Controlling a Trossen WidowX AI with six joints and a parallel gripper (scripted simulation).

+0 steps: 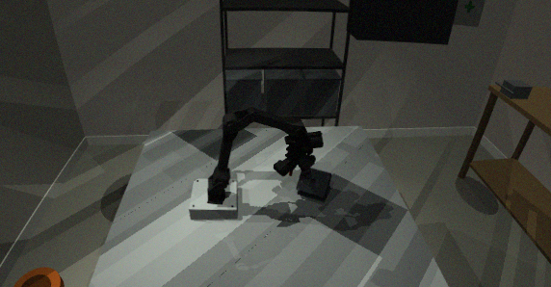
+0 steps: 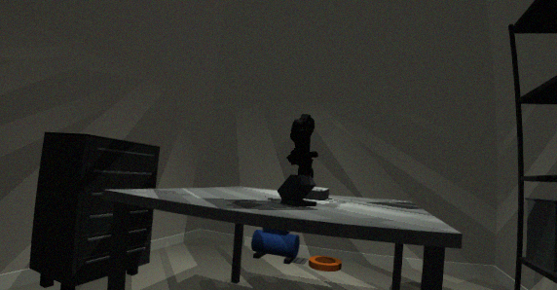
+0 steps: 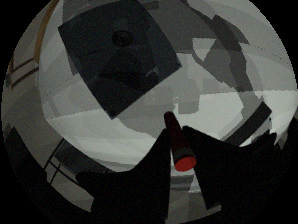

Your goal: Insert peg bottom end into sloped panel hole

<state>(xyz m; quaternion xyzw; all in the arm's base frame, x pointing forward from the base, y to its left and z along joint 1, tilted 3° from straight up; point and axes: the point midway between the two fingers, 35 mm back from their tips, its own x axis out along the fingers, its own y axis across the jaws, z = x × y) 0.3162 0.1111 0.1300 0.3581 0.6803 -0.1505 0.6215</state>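
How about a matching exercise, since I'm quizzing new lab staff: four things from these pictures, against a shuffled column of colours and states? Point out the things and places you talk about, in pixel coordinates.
1. The peg [image 1: 290,172] [image 3: 177,141]
2. The sloped panel [image 1: 314,185] [image 2: 296,189] [image 3: 117,62]
3. The ring [image 1: 57,277] [image 2: 325,269]
4. The cylinder [image 2: 275,243]

A. Blue, lying on its side
B. Gripped by the claw [image 1: 291,169] [image 2: 305,170] [image 3: 175,131]
C. Orange
D. Dark, with a hole in its face

Pairs: 1-B, 2-D, 3-C, 4-A
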